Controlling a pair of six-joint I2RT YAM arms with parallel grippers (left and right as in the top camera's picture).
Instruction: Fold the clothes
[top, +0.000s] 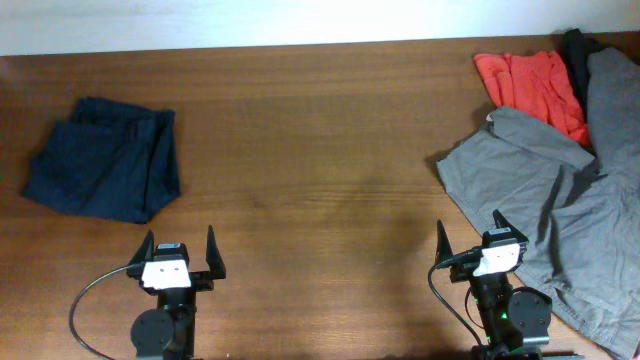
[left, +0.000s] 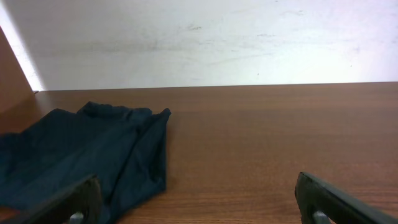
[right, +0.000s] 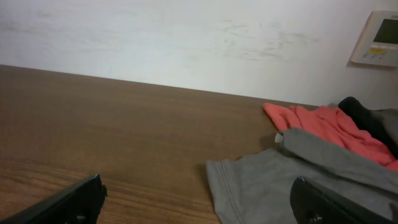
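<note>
Looking down, the overhead view takes in both arms at once, which neither wrist view does. Each arm sits folded low at the near edge of the table (top: 320, 150), its fingers pointing away toward the wall.

The left gripper (top: 180, 238) is spread wide with nothing between its fingers, and a cable (top: 78, 300) loops off to its left. The right gripper (top: 469, 225) is spread just as wide and also holds nothing. From above, its right finger (top: 498, 222) overlaps the near edge of the shorts (top: 560, 210); whether it touches them cannot be told.

In the left wrist view, the left gripper (left: 198, 183) has bare wood between its fingers. A bunched navy garment (left: 81, 152) lies ahead of the left finger, well apart from the right one.

In the right wrist view, the right gripper (right: 196, 183) has wood ahead of its left finger. The shorts (right: 280, 180) lie ahead of its right finger, with a hemmed edge reaching in between the two. Beyond them lies an orange garment (right: 323, 127), touching them, with a black item (right: 367, 121) to its right. Only this view shows a wall panel (right: 378, 37), far off to the right.

Only the overhead shows the full spread of the shorts. They run from ahead of the right finger out to the right, then back past the arm's base toward the near right corner.
</note>
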